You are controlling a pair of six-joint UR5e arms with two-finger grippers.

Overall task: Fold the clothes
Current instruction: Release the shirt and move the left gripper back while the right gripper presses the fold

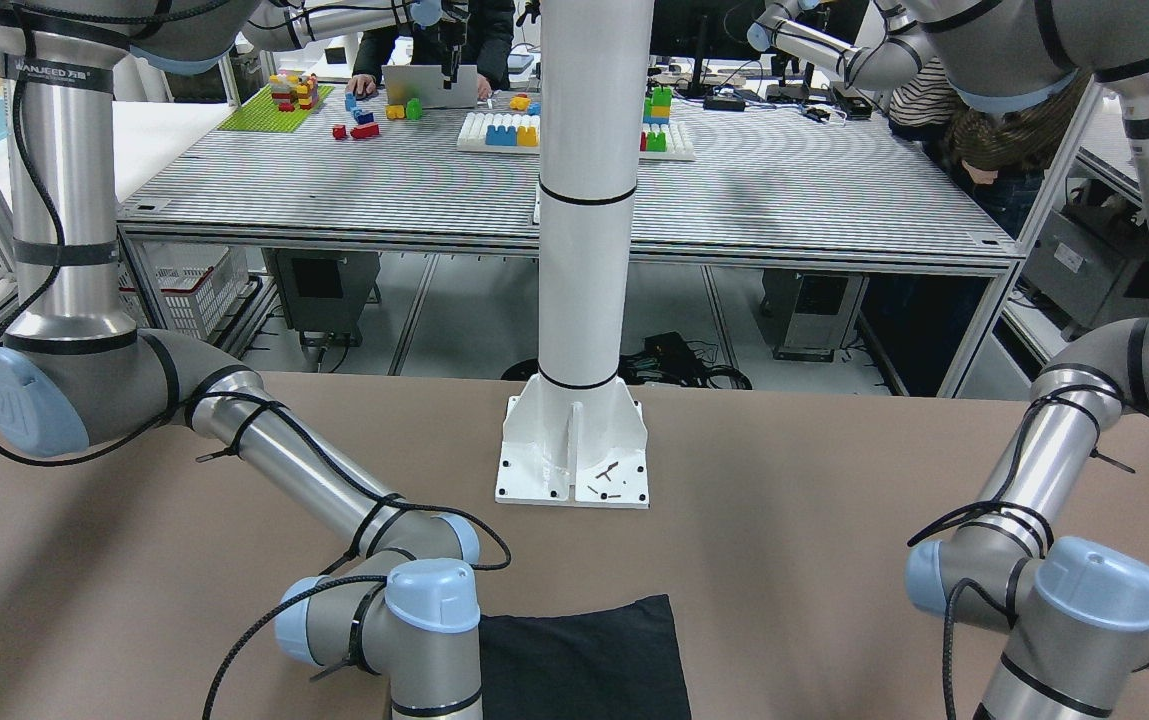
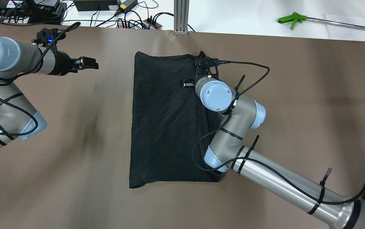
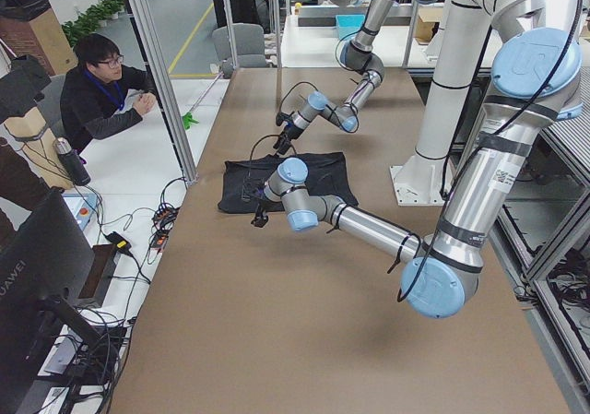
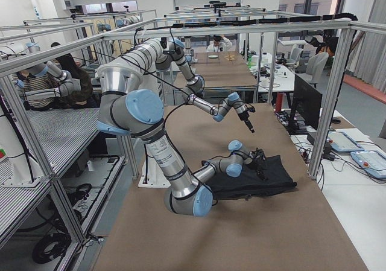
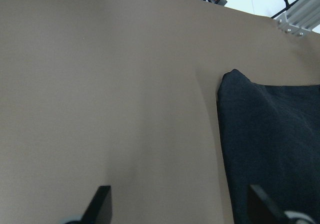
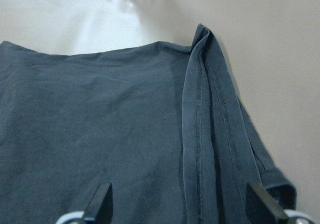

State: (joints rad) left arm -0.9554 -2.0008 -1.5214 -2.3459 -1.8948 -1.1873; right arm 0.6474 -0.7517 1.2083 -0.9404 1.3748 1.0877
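The clothes (image 2: 166, 121) are one black garment lying flat as a tall rectangle in the middle of the brown table (image 2: 312, 95). Doubled-over layers with seams run along its right edge (image 6: 210, 124). My right gripper (image 6: 182, 206) hangs open just above that right side near the far corner, and its wrist (image 2: 215, 95) hides it from overhead. Nothing is between its fingertips (image 6: 102, 199). My left gripper (image 2: 91, 63) is open over bare table, well to the left of the garment's far left corner (image 5: 232, 77). The garment's near end (image 1: 584, 655) also shows from the front.
Cables and power strips (image 2: 131, 22) lie along the far table edge beside an aluminium post (image 2: 181, 16). A green-handled tool (image 2: 292, 18) rests on the white surface beyond. The white pedestal (image 1: 579, 450) stands at the robot's side. A person (image 3: 101, 96) sits past the table.
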